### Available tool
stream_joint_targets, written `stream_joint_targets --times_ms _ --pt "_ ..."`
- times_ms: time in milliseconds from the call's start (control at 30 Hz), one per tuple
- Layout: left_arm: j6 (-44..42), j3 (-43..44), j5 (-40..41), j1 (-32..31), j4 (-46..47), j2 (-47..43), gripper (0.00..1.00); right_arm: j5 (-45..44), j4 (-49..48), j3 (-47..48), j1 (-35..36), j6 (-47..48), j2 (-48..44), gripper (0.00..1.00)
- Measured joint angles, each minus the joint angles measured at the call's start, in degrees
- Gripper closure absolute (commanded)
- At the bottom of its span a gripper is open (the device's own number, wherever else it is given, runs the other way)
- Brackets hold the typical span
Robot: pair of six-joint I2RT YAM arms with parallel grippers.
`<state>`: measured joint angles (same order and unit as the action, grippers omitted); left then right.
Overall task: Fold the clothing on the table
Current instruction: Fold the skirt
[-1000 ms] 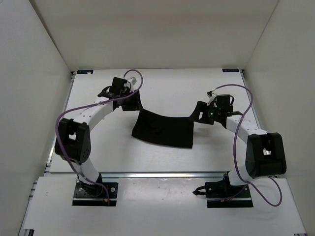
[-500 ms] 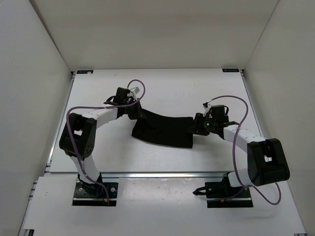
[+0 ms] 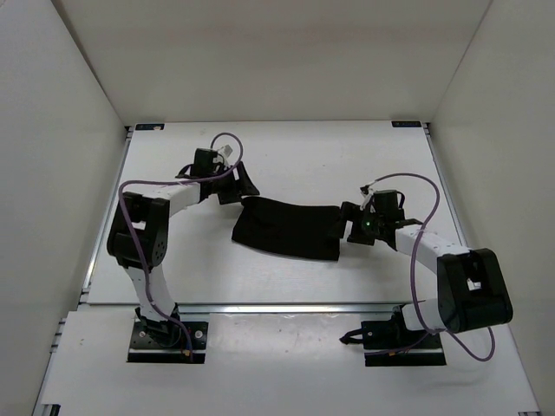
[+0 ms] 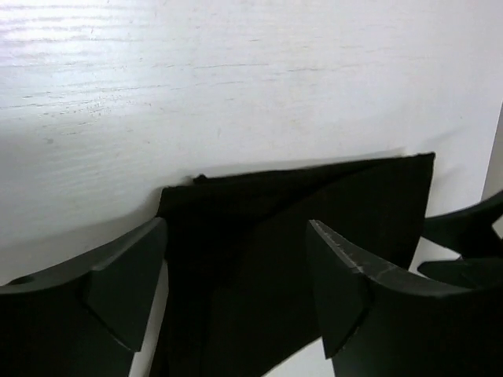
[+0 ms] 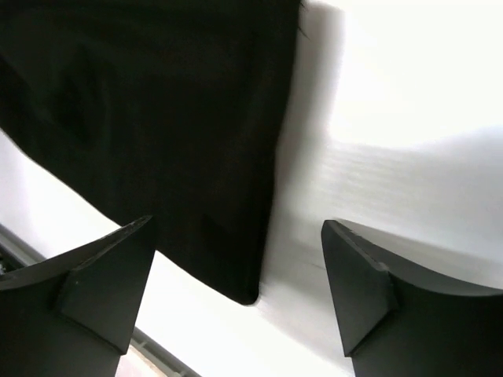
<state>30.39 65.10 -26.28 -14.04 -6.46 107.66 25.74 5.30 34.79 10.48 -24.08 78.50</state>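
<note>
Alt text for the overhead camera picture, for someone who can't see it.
A black garment lies flat in the middle of a white table. The left gripper is at the garment's far left corner and the right gripper at its right edge, both open.

No writing is showing legibly in any view. The small black brackets (image 3: 149, 126) at the far corners of the flat matte white table (image 3: 286, 156) are bearing bluish marks too small to read.
</note>
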Motion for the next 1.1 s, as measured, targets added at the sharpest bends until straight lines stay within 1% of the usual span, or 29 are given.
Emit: stream_joint_targets --times_ms 100,167,300,333,400,467,533,567,767,833,867,933,1033,1067,1100 --pt "-2.01 -0.17 0.17 0.07 -2.19 -4.63 0.23 -0.76 0.42 -1.46 -0.17 0.00 -0.83 0.18" --pt "-3.96 -0.48 1.11 -0.52 -3.41 -8.28 0.26 -0.96 0.39 -1.79 -0.13 -0.07 -0.74 0.22" --pt "-7.13 -2.71 5.92 -5.35 -5.53 -13.11 0.34 -0.66 -0.72 -1.42 -0.02 -0.11 0.87 0.28" --pt "-7.28 -3.78 7.39 -6.62 -6.05 -13.60 0.38 -0.48 -0.87 -0.96 0.02 -0.09 1.66 0.30" --pt "-7.41 -6.08 9.33 -8.96 -7.34 -13.66 0.41 -0.13 -1.20 0.46 0.20 -0.07 3.58 0.37" --pt "-7.48 -8.57 11.19 -10.03 -8.72 -13.44 0.44 0.39 -1.70 2.29 0.44 0.00 6.51 0.41" --pt "-7.39 -10.67 13.40 -10.12 -10.40 -13.16 0.49 1.27 -2.23 4.37 0.68 0.11 9.33 0.48" --pt "-7.32 -11.23 14.32 -9.97 -11.13 -13.07 0.53 1.73 -2.40 5.25 0.81 0.13 10.64 0.49" --pt "-7.45 -11.30 18.32 -9.14 -13.51 -11.72 0.58 3.63 -3.23 8.98 2.62 0.15 15.74 0.61" --pt "-7.39 -10.69 18.97 -9.20 -14.08 -10.49 0.62 4.07 -3.28 9.90 3.06 0.11 17.00 0.72" --pt "-7.28 -10.14 18.99 -9.38 -14.29 -9.90 0.63 4.17 -3.26 10.25 3.23 0.26 17.57 0.85" --pt "-7.34 -8.76 19.10 -9.88 -14.62 -8.52 0.69 4.24 -2.84 11.02 3.43 0.31 18.91 1.00" --pt "-7.17 -6.51 19.08 -10.62 -15.02 -6.49 0.78 4.70 -0.35 13.51 3.30 0.57 20.79 1.00" --pt "-7.17 -5.66 19.06 -10.86 -15.43 -5.79 0.83 4.48 1.09 14.97 3.32 1.09 21.49 1.00" --pt "-7.02 -4.83 18.99 -11.17 -15.78 -5.07 0.90 3.82 2.62 16.57 3.28 1.79 22.03 1.00"
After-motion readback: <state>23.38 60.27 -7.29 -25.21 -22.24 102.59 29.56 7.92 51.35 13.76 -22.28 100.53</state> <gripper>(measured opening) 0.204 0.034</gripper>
